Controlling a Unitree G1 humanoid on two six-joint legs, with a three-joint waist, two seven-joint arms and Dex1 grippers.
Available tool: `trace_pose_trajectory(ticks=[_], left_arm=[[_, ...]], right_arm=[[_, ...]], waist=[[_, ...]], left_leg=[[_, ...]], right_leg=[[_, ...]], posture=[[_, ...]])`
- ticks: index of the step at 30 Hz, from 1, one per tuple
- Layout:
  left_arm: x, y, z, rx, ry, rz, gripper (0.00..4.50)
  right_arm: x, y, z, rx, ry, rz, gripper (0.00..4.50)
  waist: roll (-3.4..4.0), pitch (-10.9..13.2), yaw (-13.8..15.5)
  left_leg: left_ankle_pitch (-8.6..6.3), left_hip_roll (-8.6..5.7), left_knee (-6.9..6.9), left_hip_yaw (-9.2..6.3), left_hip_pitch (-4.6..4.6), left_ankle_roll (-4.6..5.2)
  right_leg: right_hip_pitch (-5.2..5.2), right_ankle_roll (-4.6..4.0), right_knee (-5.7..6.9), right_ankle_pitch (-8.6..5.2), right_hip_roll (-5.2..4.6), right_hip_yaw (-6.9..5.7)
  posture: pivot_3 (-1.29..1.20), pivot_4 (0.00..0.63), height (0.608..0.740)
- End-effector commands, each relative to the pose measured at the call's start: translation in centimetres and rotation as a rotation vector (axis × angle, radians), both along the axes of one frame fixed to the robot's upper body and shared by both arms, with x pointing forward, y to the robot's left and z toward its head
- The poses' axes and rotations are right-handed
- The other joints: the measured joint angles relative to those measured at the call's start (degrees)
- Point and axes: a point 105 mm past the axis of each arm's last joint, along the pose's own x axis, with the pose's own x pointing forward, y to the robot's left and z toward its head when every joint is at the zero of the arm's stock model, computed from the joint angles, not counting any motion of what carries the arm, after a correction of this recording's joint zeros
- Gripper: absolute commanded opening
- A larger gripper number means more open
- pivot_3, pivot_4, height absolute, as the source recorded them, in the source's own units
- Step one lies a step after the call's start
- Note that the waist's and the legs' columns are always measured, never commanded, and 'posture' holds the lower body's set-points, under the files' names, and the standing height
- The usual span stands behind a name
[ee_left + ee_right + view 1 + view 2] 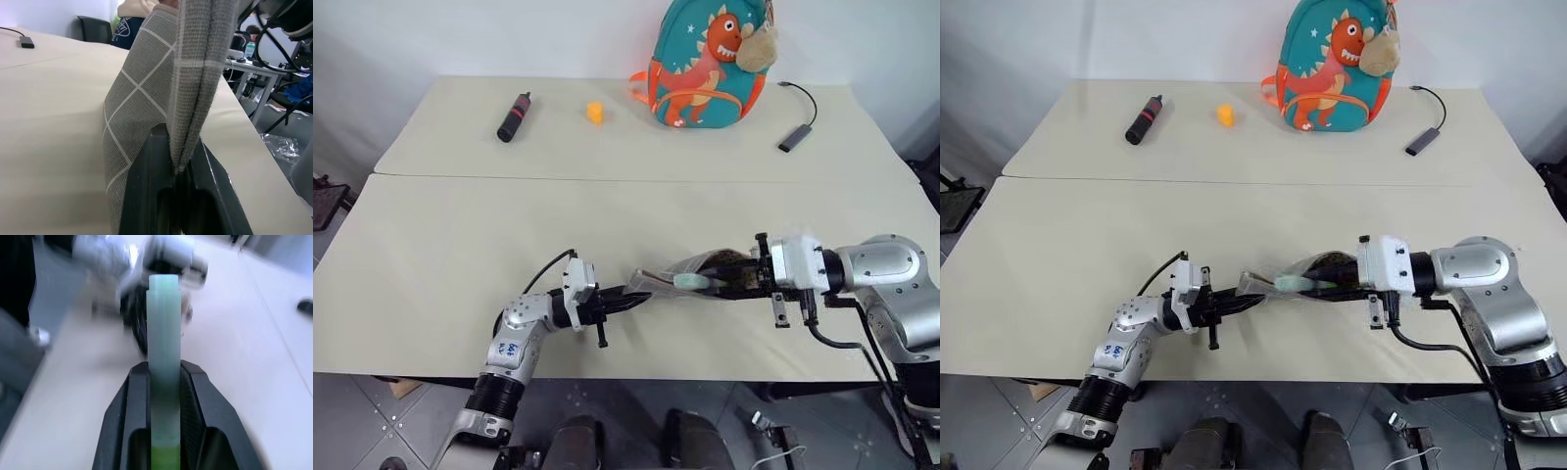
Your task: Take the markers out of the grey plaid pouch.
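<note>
Left gripper (625, 302) is clamped tight on the corner of the grey pouch (146, 93), holding it up off the table (460, 255). Right gripper (164, 377) is pinched around the pale green marker (163, 333), its tip pointing toward the pouch's open mouth between the two grippers.

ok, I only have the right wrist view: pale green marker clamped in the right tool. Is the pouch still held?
Observer: Yes, the left tool is shut on an edge of the grey plaid pouch.
Operator: On the table or lifted?
Observer: Can't tell; it hangs stretched between the two tools over the near table.
Operator: Is the marker out?
Observer: Hard to say. The pale green marker lies at the pouch's open middle, in the right tool.
</note>
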Motion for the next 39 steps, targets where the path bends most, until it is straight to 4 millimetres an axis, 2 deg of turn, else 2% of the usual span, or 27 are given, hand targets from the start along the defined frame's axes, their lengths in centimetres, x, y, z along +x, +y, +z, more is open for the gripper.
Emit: trace_pose_trajectory(ticks=[1,4,5,7,10,12,14,16,22,25,27,29,32,34,37,39], left_arm=[[-0.2,0.1,0.6,-0.004,-0.02,-0.014,0.0],[-0.7,0.1,0.5,-0.005,-0.016,-0.04,0.0],[-0.8,0.2,0.5,-0.008,-0.012,-0.048,0.0],[-1.0,0.2,0.5,-0.013,-0.008,-0.057,0.0],[-1.6,0.3,0.8,-0.05,0.02,-0.098,0.0],[-1.8,0.1,1.1,-0.078,0.045,-0.125,0.0],[-1.9,-0.2,1.3,-0.098,0.047,-0.142,0.0],[-1.8,-0.4,1.3,-0.124,0.038,-0.146,0.0],[-1.6,-1.2,0.8,-0.123,0.045,-0.177,0.0],[-1.5,-1.3,0.6,-0.122,0.055,-0.186,0.0],[-1.0,-1.3,0.7,-0.119,0.044,-0.155,0.0],[-0.5,-1.1,0.8,-0.12,0.023,-0.12,0.0],[-0.7,-0.9,0.4,-0.107,0.01,-0.114,0.0],[-0.8,-0.7,0.1,-0.091,0.001,-0.114,0.0],[-0.7,-0.5,-0.2,-0.091,-0.019,-0.089,0.0],[-0.6,-0.3,-0.2,-0.094,-0.02,-0.081,0.0]], right_arm=[[-0.5,0.2,3.8,0.14,0.028,-0.026,0.42],[0.6,-2.3,6.4,0.249,0.127,-0.173,0.42],[1.1,-3.7,7.0,0.267,0.148,-0.241,0.42],[1.4,-5.1,7.6,0.285,0.172,-0.309,0.42],[2.8,-11.7,7.9,0.278,0.203,-0.598,0.42],[3.6,-16.3,5.3,0.178,0.224,-0.801,0.42],[4.0,-19.1,2.1,0.1,0.282,-0.939,0.42],[4.0,-20.5,-0.6,0.008,0.332,-1.006,0.42],[5.5,-23.7,-5.8,-0.117,0.366,-1.227,0.42],[5.8,-24.4,-6.2,-0.136,0.357,-1.267,0.42],[5.1,-23.6,-6.7,-0.132,0.439,-1.199,1.13],[5.1,-23.6,-6.3,-0.155,0.391,-1.19,1.67],[5.1,-24.0,-4.1,-0.113,0.262,-1.173,2.64],[4.6,-23.8,-1.9,-0.055,0.18,-1.111,3.27],[2.5,-20.8,2.4,0.029,0.096,-0.905,3.27],[1.2,-18.4,3.8,0.01,0.105,-0.786,3.27]], waist=[[0.0,0.0,0.0],[0.0,0.0,0.2],[0.0,0.0,0.2],[0.0,0.0,0.3],[0.0,0.0,0.2],[0.0,0.0,0.6],[-0.02,0.0,0.3],[0.01,0.0,0.1],[0.19,0.0,-0.8],[0.2,0.0,-0.7],[0.2,0.0,-0.3],[0.2,0.0,0.2],[0.21,0.0,0.1],[0.21,0.0,0.1],[0.24,0.0,0.1],[0.26,0.0,0.1]], left_leg=[[0.0,0.0,0.0,0.0,0.0,0.0],[0.0,-0.01,0.0,-0.06,-0.01,0.0],[-0.01,-0.02,0.0,-0.07,-0.03,0.01],[-0.02,-0.06,0.0,-0.09,-0.05,0.04],[-0.03,-0.07,-0.04,-0.04,-0.07,0.06],[-0.05,-0.1,-0.03,-0.04,-0.11,0.1],[-0.08,-0.11,-0.02,0.01,-0.1,0.16],[-0.08,-0.12,-0.02,0.11,-0.08,0.17],[-0.05,-0.02,-0.04,0.32,0.02,0.1],[-0.04,-0.02,-0.03,0.31,0.02,0.09],[-0.04,-0.03,-0.02,0.29,0.02,0.09],[-0.04,-0.03,-0.01,0.24,0.01,0.09],[-0.04,-0.06,-0.01,0.23,-0.01,0.1],[-0.04,-0.06,-0.03,0.24,-0.01,0.1],[-0.04,-0.04,-0.03,0.24,0.0,0.09],[-0.04,-0.02,-0.03,0.23,0.02,0.09]], right_leg=[[0.0,0.0,0.0,0.0,0.0,0.0],[0.0,-0.01,0.0,0.01,-0.05,-0.01],[0.0,-0.02,0.0,0.01,-0.09,-0.01],[0.0,-0.02,-0.02,0.01,-0.11,-0.03],[-0.01,-0.02,-0.05,0.01,-0.1,-0.04],[0.0,-0.02,-0.06,0.01,-0.11,-0.05],[0.01,-0.02,-0.08,0.01,-0.11,-0.05],[0.0,0.01,-0.07,0.03,-0.12,0.0],[-0.08,0.02,0.01,0.03,-0.09,0.02],[-0.08,0.01,0.01,0.03,-0.09,0.03],[-0.06,0.01,-0.01,0.03,-0.1,0.03],[-0.04,0.01,-0.03,0.03,-0.08,0.02],[-0.05,0.02,-0.04,0.03,-0.1,0.02],[-0.05,0.02,-0.04,0.03,-0.09,0.02],[-0.04,0.03,-0.05,0.04,-0.08,0.01],[-0.03,0.02,-0.05,0.04,-0.07,0.01]], posture=[[0.0,0.15,0.74],[0.0,0.15,0.74],[0.0,0.15,0.74],[0.0,0.15,0.74],[0.0,0.15,0.74],[0.0,0.15,0.74],[0.0,0.15,0.74],[0.0,0.15,0.74],[0.0,0.15,0.74],[0.0,0.15,0.74],[0.0,0.15,0.74],[0.0,0.15,0.74],[0.0,0.15,0.74],[0.0,0.15,0.74],[0.0,0.15,0.74],[0.0,0.15,0.74]])
